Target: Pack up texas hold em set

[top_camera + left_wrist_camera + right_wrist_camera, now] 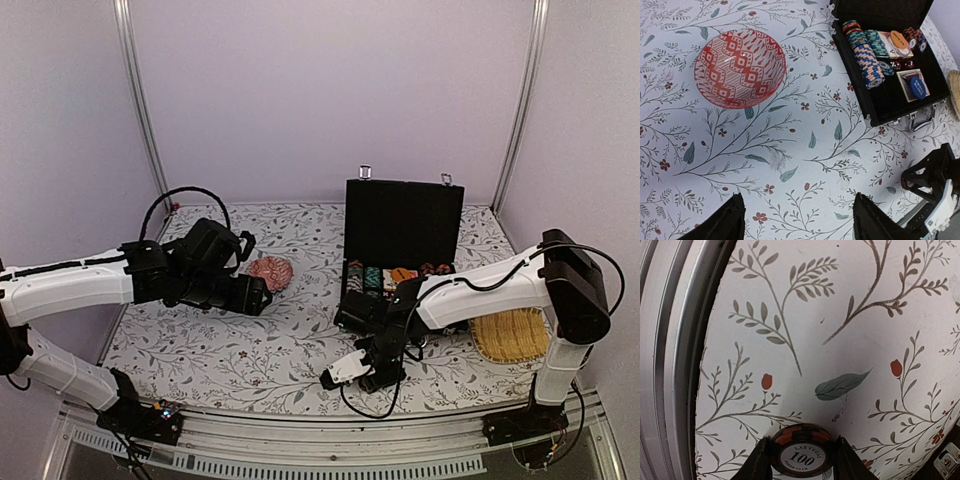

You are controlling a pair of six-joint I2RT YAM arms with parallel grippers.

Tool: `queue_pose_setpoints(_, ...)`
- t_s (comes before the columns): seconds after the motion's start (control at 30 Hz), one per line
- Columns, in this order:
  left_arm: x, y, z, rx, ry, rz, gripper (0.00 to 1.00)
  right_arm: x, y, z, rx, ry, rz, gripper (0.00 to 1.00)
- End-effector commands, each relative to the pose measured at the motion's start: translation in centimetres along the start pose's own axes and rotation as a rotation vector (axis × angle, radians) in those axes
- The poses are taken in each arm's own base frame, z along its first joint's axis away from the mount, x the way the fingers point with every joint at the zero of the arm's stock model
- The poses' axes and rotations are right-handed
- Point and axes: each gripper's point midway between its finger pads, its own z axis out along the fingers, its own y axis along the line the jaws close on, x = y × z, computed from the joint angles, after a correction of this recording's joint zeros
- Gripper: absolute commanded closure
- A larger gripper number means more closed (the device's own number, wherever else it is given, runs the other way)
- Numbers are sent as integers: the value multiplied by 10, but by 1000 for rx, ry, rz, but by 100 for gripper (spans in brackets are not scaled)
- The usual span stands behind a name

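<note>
The black briefcase (402,222) stands open at the back right, lid upright. In the left wrist view its tray (875,112) holds rows of poker chips (866,55), an orange disc (898,37) and a card box with a blue disc (916,87) on it. My right gripper (383,377) is in front of the case near the table's front edge. It is shut on one black-and-orange "100" poker chip (801,455), held just above the cloth between the fingers (756,462). My left gripper (799,215) is open and empty above the cloth, left of the case.
A red-and-white patterned bowl (270,272) sits on the floral cloth left of the case and shows in the left wrist view (740,67). A yellow woven tray (512,335) lies right of the case. The metal front rail (670,340) runs close to the right gripper.
</note>
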Motion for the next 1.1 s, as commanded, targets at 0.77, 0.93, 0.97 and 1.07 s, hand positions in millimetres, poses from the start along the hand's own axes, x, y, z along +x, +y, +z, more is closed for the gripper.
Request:
queue_pose_setpoints(0.77, -11, -6, 11, 14, -4, 7, 25, 58, -27, -78, 120, -15, 202, 87)
queue_pose_setpoints(0.93, -13, -9, 13, 19, -1, 17, 25, 123, -75, -105, 227, -11, 362, 87)
queue_pose_setpoints(0.97, -14, -10, 14, 20, 1, 18, 25, 135, -85, -110, 256, -12, 390, 87)
queue_pose_setpoints(1.07, -14, -12, 15, 30, 7, 20, 25, 176, -110, -116, 321, 17, 461, 87)
